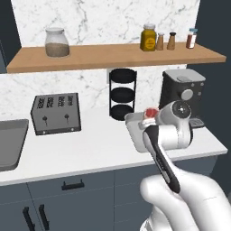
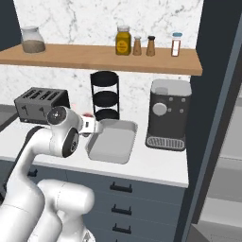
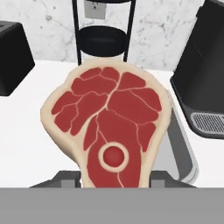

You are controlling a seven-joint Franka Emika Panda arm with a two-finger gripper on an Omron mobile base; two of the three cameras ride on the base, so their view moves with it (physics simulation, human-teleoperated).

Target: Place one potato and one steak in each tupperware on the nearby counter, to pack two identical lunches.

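My pincer point(image 3: 114, 177) is pinched on the steak point(image 3: 107, 127): in the hand view the meat stands up from between my finger tips, its narrow end with the round bone caught low and the broad marbled part ahead of me. In the left base view a bit of red steak point(image 1: 150, 112) shows just past my wrist.

Right under and just beyond my pincer sits a grey tupperware point(image 2: 111, 141) on the white counter point(image 2: 156, 165). From the right base view its floor looks bare, so I judge nothing is packed in it yet. This steak is the item in hand; it is not yet let go into the box. I see just this one tupperware and no potato, so most of the job looks undone: by my reckoning the potatoes, another steak and the other box are all left.

The right base view gives the open inside of the tupperware, which my arm largely hides in the left base view. The left base view shows the toaster point(image 1: 56, 113) well off to my pincer's left. The hand view alone shows the grip itself.
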